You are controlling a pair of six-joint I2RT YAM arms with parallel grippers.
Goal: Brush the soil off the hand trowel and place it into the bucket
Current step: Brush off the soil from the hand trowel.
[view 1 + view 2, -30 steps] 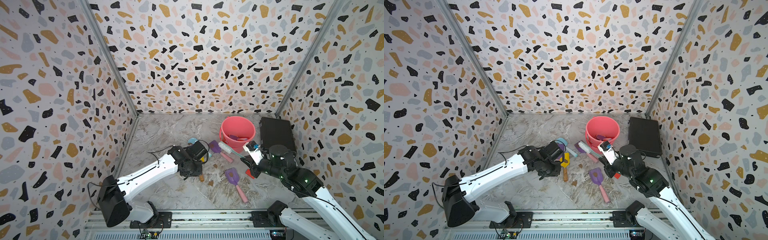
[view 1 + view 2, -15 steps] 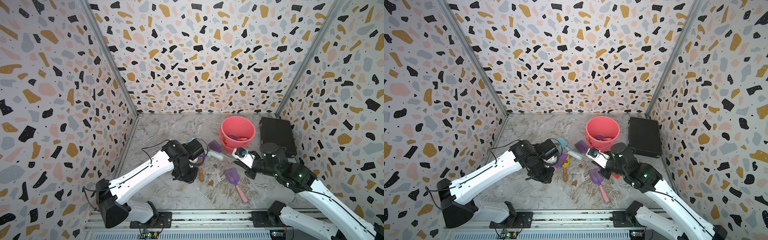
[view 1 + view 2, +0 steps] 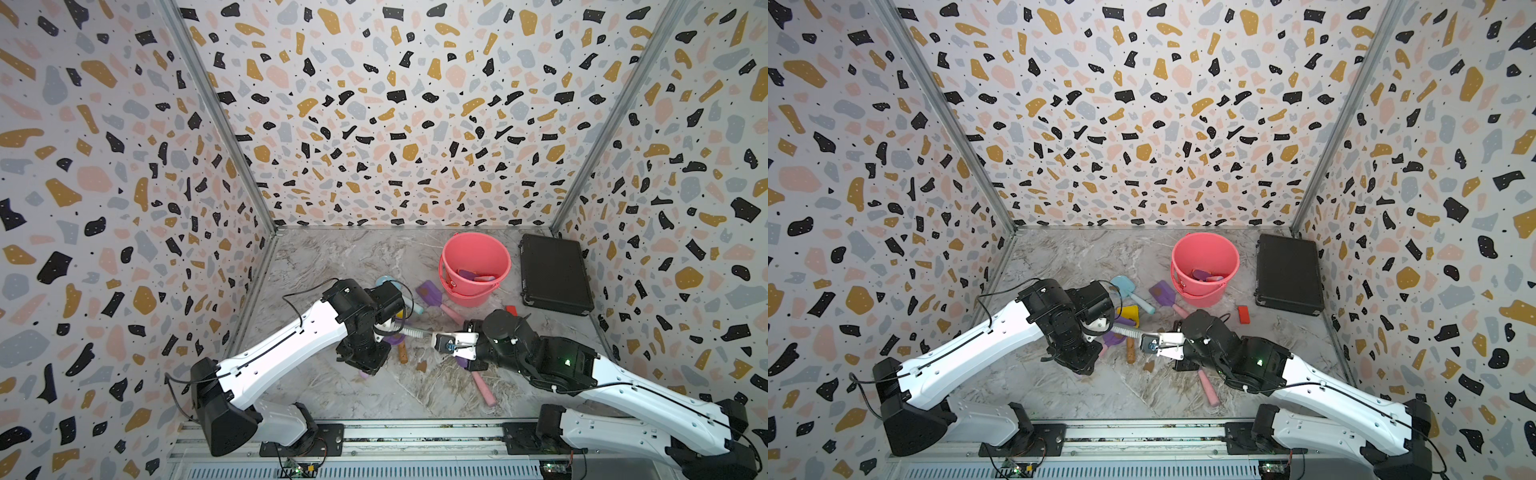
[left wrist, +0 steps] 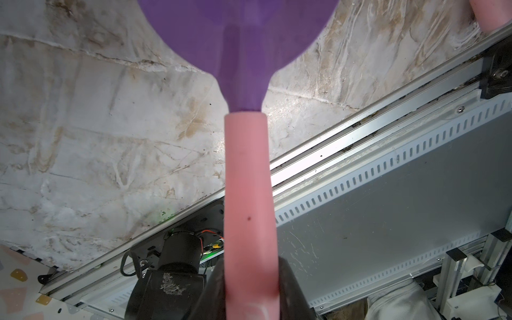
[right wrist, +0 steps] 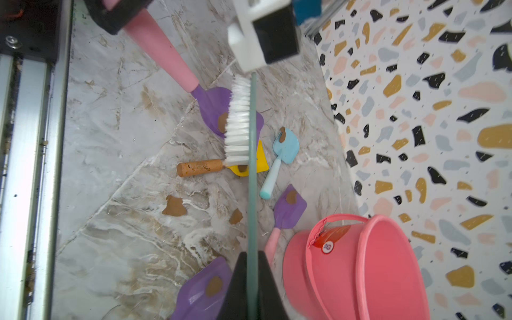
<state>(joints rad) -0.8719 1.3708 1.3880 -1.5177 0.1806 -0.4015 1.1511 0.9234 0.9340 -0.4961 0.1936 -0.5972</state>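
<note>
marble floor (image 3: 353, 257); trowel (image 5: 213, 106) blade points seemingly toward bucket (image 3: 473, 297)

Left end effector (image 4: 250, 279): dark jaws pressed against both sides of the hand trowel (image 4: 246, 171), gripping its pink handle. The handle runs straight out ahead of the end effector, with one tiny dark speck on it, into the purple blade (image 4: 238, 33), which is blurred and cut off. Below the trowel, the marbled bench (image 4: 97, 133); beyond the bench edge, a metal rail (image 4: 360, 133) and a slotted grey duct (image 4: 401, 160).
</note>
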